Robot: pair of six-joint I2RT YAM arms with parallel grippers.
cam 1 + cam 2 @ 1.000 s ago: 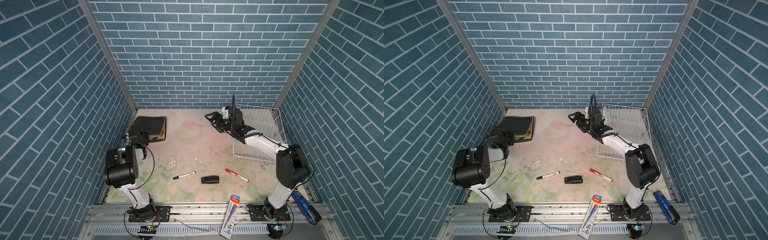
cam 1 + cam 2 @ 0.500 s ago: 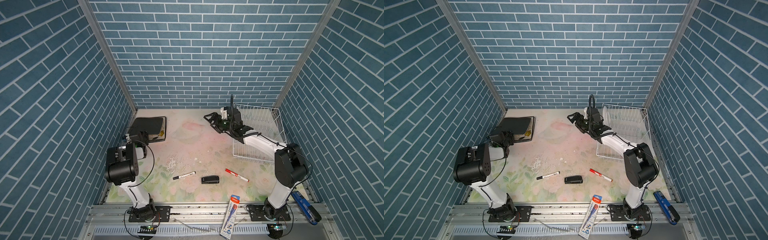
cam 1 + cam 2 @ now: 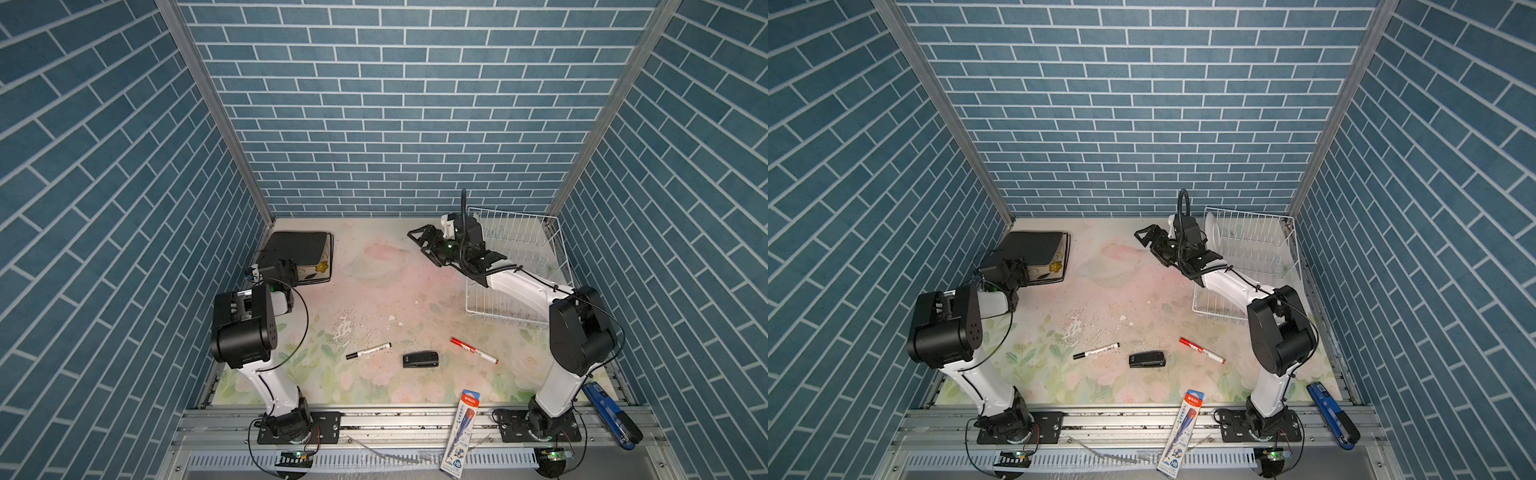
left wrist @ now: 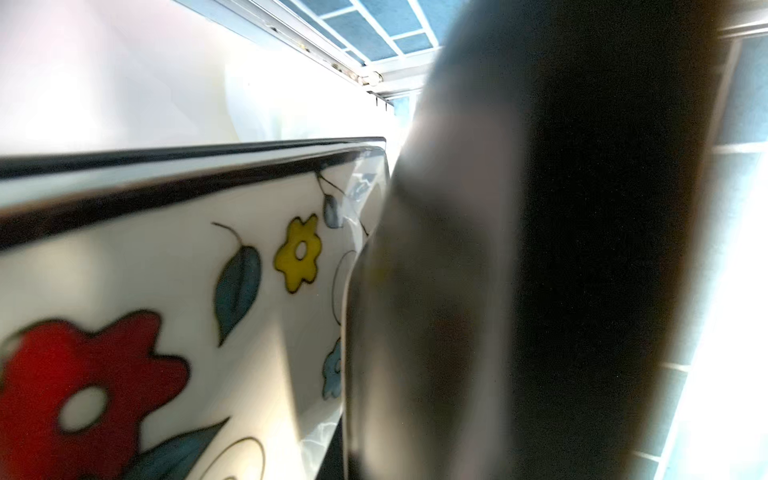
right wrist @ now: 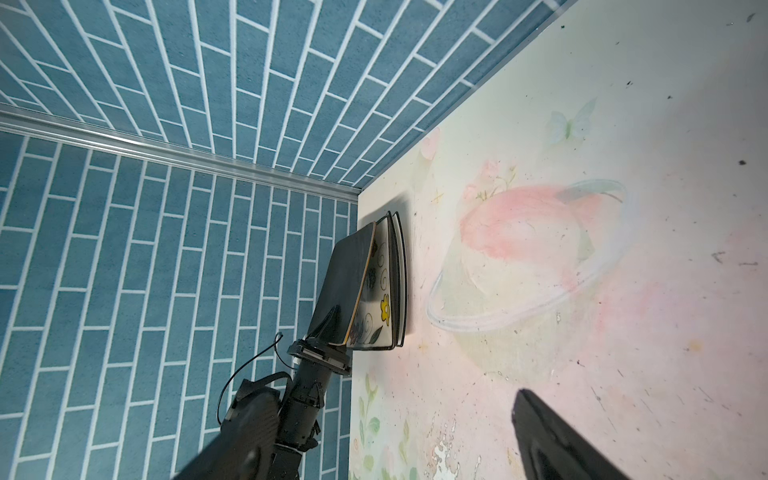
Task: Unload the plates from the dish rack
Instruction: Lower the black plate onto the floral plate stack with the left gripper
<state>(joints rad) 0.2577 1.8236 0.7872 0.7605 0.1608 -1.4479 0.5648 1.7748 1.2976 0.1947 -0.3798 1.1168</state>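
A stack of square plates lies in the far left corner of the floral worktop [image 3: 374, 299]. The left tool [image 5: 328, 338] is clamped on the near edge of the black plate [image 3: 296, 247] on top — it tilts up off the flower-patterned plate [image 4: 174, 299] beneath. The right tool [image 3: 422, 241] hangs over the middle of the worktop, jaws wide apart and holding nothing. Behind it, the white wire dish rack [image 3: 1252, 245] sits at far right with one round white plate [image 3: 1212, 232] standing upright inside.
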